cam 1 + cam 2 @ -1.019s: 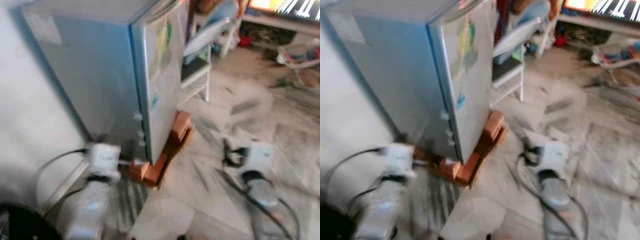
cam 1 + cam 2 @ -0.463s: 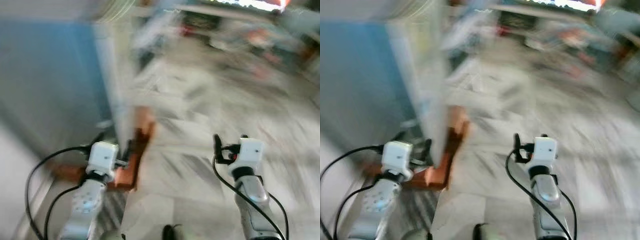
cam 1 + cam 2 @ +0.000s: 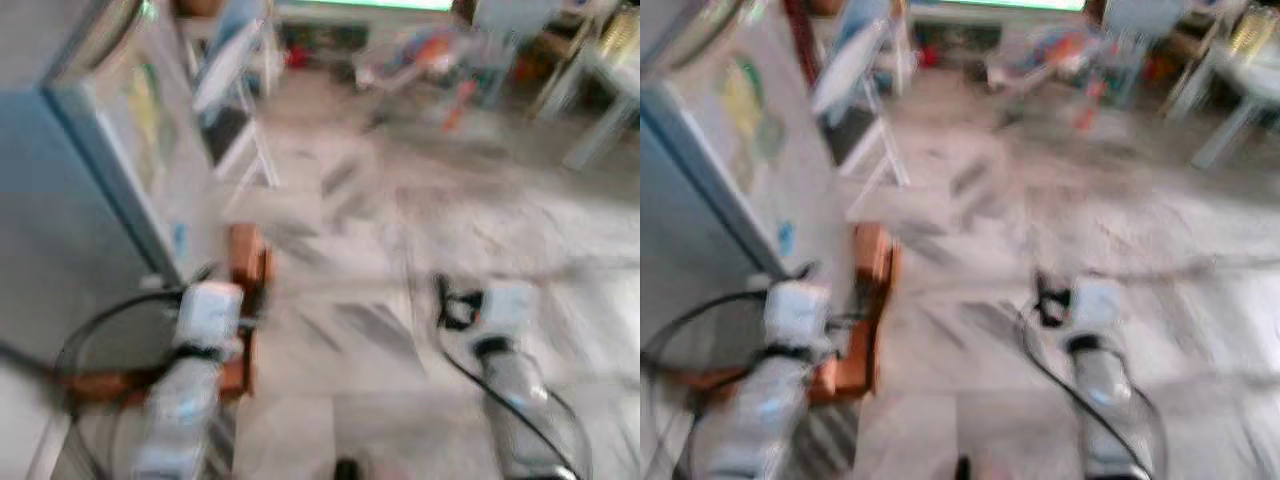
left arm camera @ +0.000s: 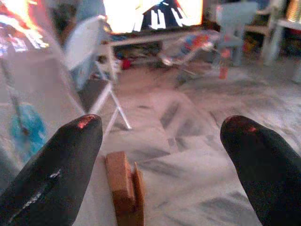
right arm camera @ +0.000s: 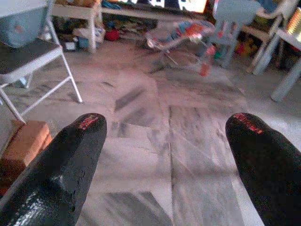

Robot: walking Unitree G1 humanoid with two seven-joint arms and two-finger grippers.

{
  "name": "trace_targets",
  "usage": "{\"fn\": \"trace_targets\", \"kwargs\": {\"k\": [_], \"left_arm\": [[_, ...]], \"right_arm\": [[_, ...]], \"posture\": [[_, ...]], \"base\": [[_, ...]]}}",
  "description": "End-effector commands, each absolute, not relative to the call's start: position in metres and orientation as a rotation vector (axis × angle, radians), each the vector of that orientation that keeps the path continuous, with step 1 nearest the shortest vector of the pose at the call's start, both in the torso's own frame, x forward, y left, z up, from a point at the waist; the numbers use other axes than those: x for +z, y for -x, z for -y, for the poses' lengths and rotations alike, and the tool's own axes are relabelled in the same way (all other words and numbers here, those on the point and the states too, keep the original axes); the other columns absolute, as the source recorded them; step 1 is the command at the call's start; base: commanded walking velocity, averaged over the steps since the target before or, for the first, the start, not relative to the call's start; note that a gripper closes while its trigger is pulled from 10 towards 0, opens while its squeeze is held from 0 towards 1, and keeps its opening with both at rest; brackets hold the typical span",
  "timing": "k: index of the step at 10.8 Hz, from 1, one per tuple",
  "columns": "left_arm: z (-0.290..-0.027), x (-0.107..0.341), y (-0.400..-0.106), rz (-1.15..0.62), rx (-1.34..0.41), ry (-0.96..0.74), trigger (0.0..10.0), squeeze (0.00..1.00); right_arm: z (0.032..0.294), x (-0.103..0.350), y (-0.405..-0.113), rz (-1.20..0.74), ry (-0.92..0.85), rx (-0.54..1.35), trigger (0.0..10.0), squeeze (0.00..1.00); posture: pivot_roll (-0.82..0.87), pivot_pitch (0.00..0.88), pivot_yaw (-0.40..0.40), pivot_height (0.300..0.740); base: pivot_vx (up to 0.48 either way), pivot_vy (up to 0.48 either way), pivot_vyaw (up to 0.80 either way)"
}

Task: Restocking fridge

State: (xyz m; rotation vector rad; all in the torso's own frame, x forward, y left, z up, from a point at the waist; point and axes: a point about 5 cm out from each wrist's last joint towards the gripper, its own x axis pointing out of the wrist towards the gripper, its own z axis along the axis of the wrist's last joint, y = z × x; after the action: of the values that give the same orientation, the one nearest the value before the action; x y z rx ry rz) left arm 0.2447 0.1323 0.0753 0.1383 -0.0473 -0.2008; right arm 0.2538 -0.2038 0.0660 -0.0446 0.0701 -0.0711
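Observation:
A pale blue fridge (image 3: 70, 190) with its door shut and stickers on the front stands at my left, raised on orange bricks (image 3: 243, 262). My left gripper (image 4: 160, 141) is held low beside the fridge's front corner, open, with nothing between its black fingers (image 4: 66, 160). My right gripper (image 5: 169, 146) is out over the marble floor (image 3: 400, 230) to the right, also open and holding nothing. Both silver arms show blurred in the eye views, the left arm (image 3: 190, 390) and the right arm (image 3: 510, 380).
A white folding chair (image 3: 235, 110) stands just past the fridge. Toys and a baby bouncer (image 5: 181, 35) lie at the far side, under a lit screen (image 4: 150, 14). White plastic chairs (image 3: 600, 100) stand at the far right. A brick (image 5: 26, 141) lies near the chair's legs.
The whole view has swung to the right and is blurred, so the camera has turned. The fridge now sits further left and more of the room's far side shows. Both grippers stay open.

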Motion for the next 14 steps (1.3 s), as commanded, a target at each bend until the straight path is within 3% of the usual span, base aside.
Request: {"fn": "trace_targets", "kwargs": {"k": [1, 4, 10, 14], "left_arm": [[-0.147, 0.072, -0.244, 0.023, -0.134, -0.166, 10.0, 0.0], [-0.165, 0.076, -0.255, 0.014, 0.017, -0.151, 10.0, 0.0], [-0.195, 0.09, -0.302, 0.022, 0.139, -0.166, 10.0, 0.0], [-0.198, 0.095, -0.321, 0.025, 0.146, -0.162, 10.0, 0.0]], "right_arm": [[0.197, 0.07, -0.256, -0.053, 0.036, -0.053, 10.0, 0.0], [0.197, 0.07, -0.255, -0.054, 0.039, -0.046, 10.0, 0.0], [0.2, 0.071, -0.248, -0.065, 0.058, -0.041, 10.0, 0.0], [0.201, 0.072, -0.247, -0.073, 0.067, -0.037, 10.0, 0.0]], "posture": [[0.14, 0.091, -0.039, 0.74], [0.13, 0.101, -0.047, 0.74], [0.09, 0.12, -0.06, 0.74], [0.08, 0.127, -0.063, 0.74]], "base": [[0.0, 0.0, 0.0], [0.0, 0.0, 0.0], [0.0, 0.0, 0.0], [0.0, 0.0, 0.0]]}}
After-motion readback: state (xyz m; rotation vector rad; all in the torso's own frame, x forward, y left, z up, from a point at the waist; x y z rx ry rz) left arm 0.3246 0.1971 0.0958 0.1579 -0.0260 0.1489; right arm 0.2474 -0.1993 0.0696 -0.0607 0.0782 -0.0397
